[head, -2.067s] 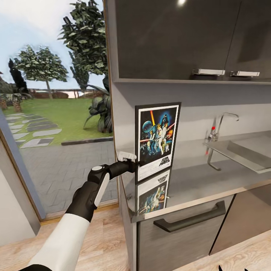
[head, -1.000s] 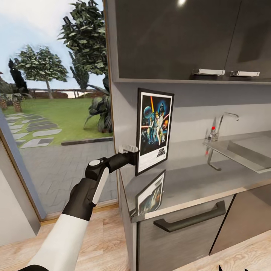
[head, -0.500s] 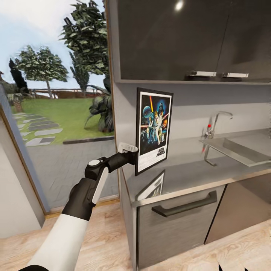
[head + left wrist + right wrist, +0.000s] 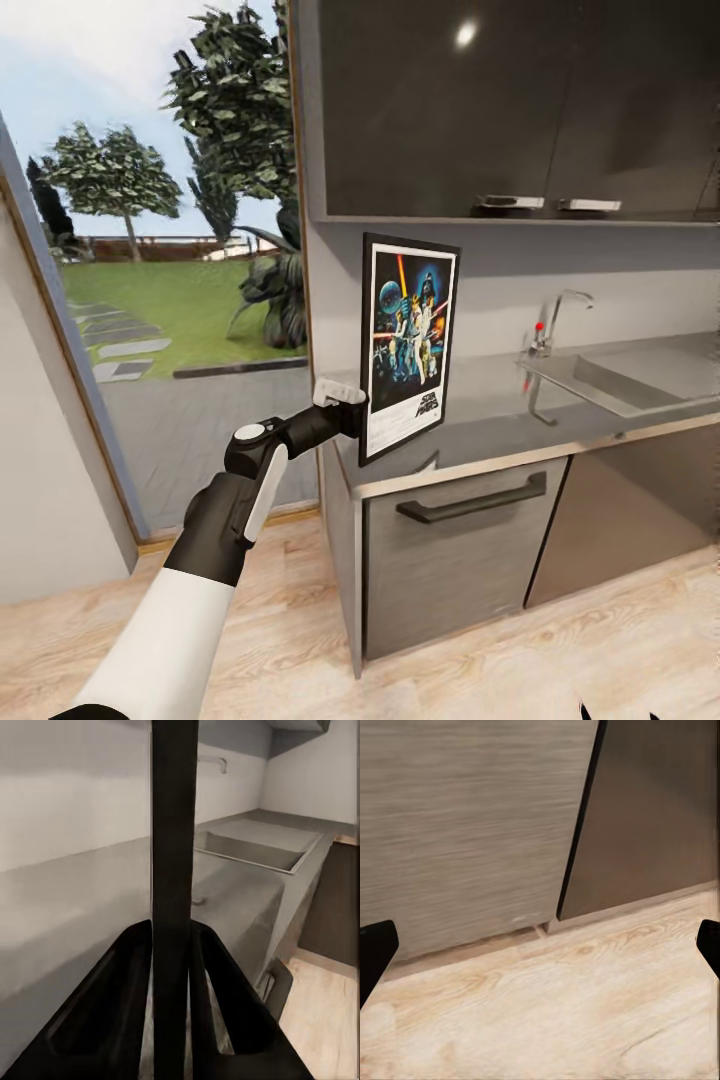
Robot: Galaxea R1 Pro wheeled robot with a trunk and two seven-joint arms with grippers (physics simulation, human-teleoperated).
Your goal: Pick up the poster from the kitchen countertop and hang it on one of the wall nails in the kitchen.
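While clamped at its lower left edge by the left pincer (image 4: 352, 408), the poster (image 4: 408, 342) stands upright, lifted clear above the table (image 4: 500, 425). Sink (image 4: 640, 380) and faucet (image 4: 548, 320): well beyond the pincer, on the poster's far side. Right pincer (image 4: 540, 945): fingertips spread wide, gripping nothing, over wooden floor (image 4: 547, 1012).

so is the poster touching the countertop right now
Apart. The head view shows the poster held by the left end effector, its bottom edge hanging above the kitchen countertop.
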